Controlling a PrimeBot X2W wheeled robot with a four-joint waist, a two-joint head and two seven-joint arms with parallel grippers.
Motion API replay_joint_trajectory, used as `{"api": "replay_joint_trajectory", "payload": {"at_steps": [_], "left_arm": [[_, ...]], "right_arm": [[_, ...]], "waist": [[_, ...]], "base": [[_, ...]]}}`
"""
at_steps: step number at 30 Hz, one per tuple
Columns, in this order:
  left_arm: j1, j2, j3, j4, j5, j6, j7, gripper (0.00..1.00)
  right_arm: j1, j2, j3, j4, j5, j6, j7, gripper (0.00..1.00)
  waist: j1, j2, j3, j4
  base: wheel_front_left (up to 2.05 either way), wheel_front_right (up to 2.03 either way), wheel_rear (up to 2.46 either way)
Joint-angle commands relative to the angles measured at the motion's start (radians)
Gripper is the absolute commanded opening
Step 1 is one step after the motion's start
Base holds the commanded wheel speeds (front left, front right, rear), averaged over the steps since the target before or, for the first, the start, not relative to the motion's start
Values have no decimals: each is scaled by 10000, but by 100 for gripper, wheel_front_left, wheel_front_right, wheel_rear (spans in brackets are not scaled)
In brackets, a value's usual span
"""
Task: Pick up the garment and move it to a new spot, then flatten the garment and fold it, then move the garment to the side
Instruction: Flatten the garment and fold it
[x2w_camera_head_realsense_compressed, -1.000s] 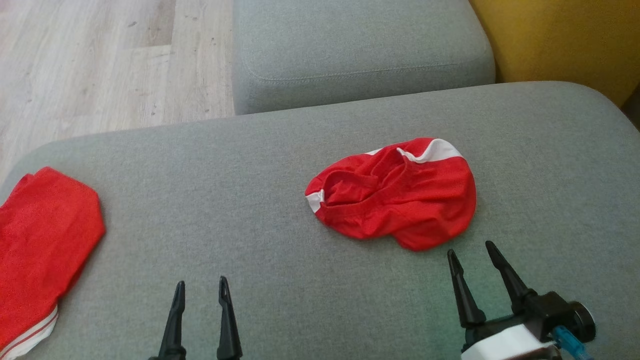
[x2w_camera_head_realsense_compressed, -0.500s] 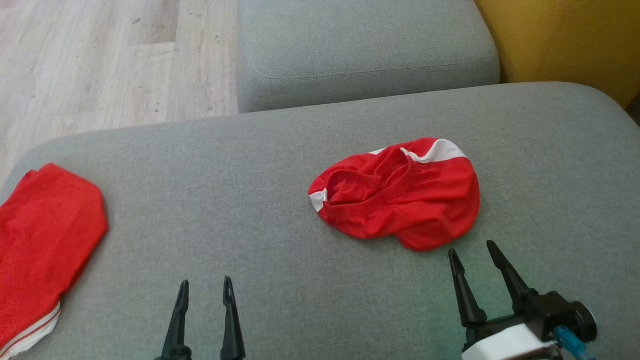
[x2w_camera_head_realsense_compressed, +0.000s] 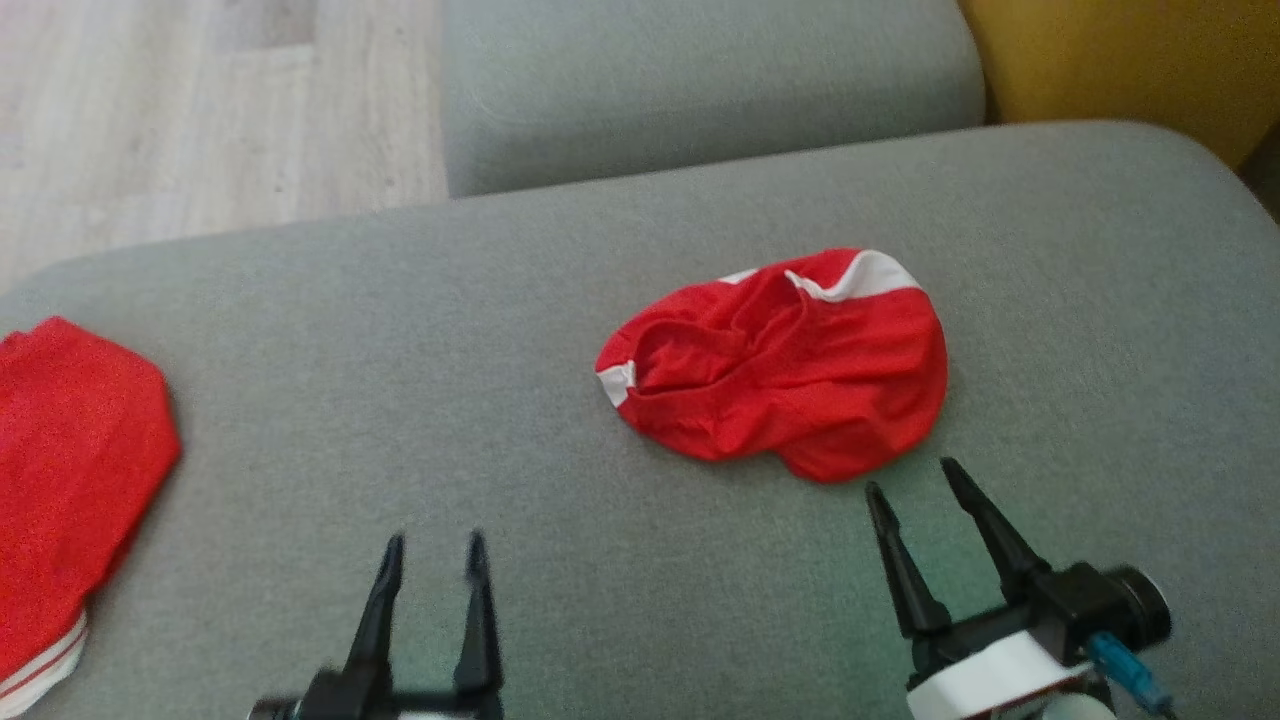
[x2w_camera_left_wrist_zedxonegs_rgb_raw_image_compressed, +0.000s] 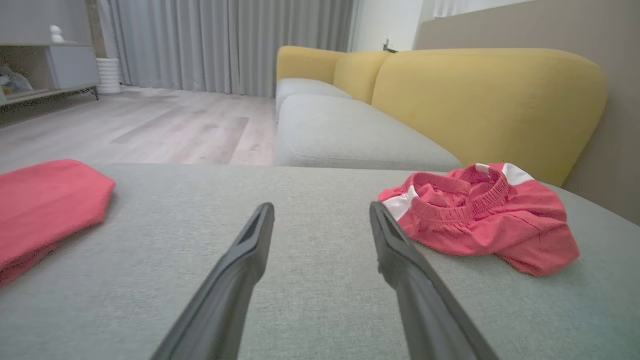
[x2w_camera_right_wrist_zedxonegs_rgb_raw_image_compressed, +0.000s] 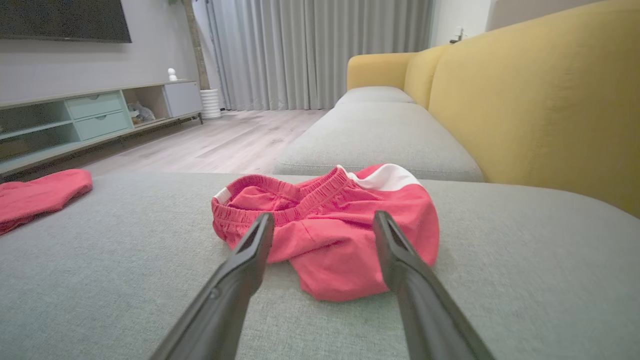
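Your right tool (x2w_camera_head_realsense_compressed: 912, 478) has its two dark fingers spread wide, with nothing between them. It sits low over the grey seat cushion (x2w_camera_head_realsense_compressed: 400, 350); you cannot tell whether the fingertips touch the fabric.

The red shorts (x2w_camera_head_realsense_compressed: 775, 365) lie on that cushion just ahead of this tool's fingertips, near them but apart. They are bunched into a crumpled heap. The elastic waistband gapes open on the side away from the tool and towards its left. A white panel shows at the far edge of the heap and a smaller white patch at the left end of the waistband. The nearest red lobe of cloth points back at the gap between the fingers.

Your left tool (x2w_camera_head_realsense_compressed: 435, 540) is slightly blurred in the head view. It is also spread and empty, low over the same cushion. From it, the shorts are ahead and off to the right, well apart.

To this tool's left a second red garment (x2w_camera_head_realsense_compressed: 70, 470) lies fairly flat at the cushion's edge, with white stripes on its near end.

Beyond the shorts is another grey cushion (x2w_camera_head_realsense_compressed: 700, 90). A yellow backrest (x2w_camera_head_realsense_compressed: 1130, 70) stands ahead and right of the right tool. A wooden floor (x2w_camera_head_realsense_compressed: 200, 110) lies ahead and left of the left tool.
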Motion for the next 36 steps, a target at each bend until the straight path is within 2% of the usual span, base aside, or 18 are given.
{"api": "replay_joint_trajectory", "payload": {"at_steps": [1,2,3,6,10,14,18,25,31,32,33,34,36], "left_arm": [[-1160,-24,158,68,-65,-352,-93,100],[-1519,-24,66,294,-58,-530,-93,100],[-1519,-24,66,294,-58,-530,-93,100],[-2838,-24,-286,1014,-49,-1031,-18,100],[-4834,-24,-830,1760,-381,-1538,776,100],[-6566,-24,-1415,2354,-1065,-1765,1596,100],[-7939,-24,-2111,3073,-2668,-1622,2598,100],[-9608,-24,-3288,4139,-5902,-897,4046,100],[-10493,-24,-3764,4714,-7487,-603,3666,100],[-10637,-24,-3853,4839,-7553,-579,3514,94],[-10764,-24,-3915,4929,-7636,-594,3326,27],[-10889,-24,-4013,5018,-7706,-656,3175,0],[-11118,-24,-4202,5100,-7946,-864,2959,0]], "right_arm": [[-650,-323,538,-501,134,67,4,100],[-751,-408,642,-571,193,67,4,100],[-751,-408,642,-571,193,67,4,100],[-1113,-641,888,-762,349,67,4,100],[-1671,-810,1225,-970,610,67,4,100],[-2219,-941,1591,-1160,854,67,4,100],[-2564,-985,1642,-1271,998,67,4,100],[-2815,-1038,1736,-1348,1112,67,4,100],[-2850,-1102,1761,-1352,1142,67,4,100],[-2848,-1114,1775,-1351,1148,67,4,100],[-2849,-1129,1803,-1347,1152,67,4,100],[-2857,-1141,1838,-1342,1159,67,4,100],[-2872,-1156,1912,-1334,1183,67,4,100]], "waist": [[0,-1,472,-373],[0,-1,643,-473],[0,-1,643,-473],[0,-1,1200,-818],[0,-1,1902,-1422],[0,-1,2523,-2079],[0,-1,3100,-2634],[0,-1,3842,-3379],[0,-1,4106,-3745],[0,-1,4131,-3776],[0,-1,4146,-3797],[0,-1,4154,-3817],[0,-1,4155,-3844]], "base": [[0,0,0],[0,0,0],[0,0,0],[0,0,0],[0,0,0],[0,0,0],[0,0,0],[0,0,0],[0,0,0],[0,0,0],[0,0,0],[0,0,0],[0,0,0]]}}
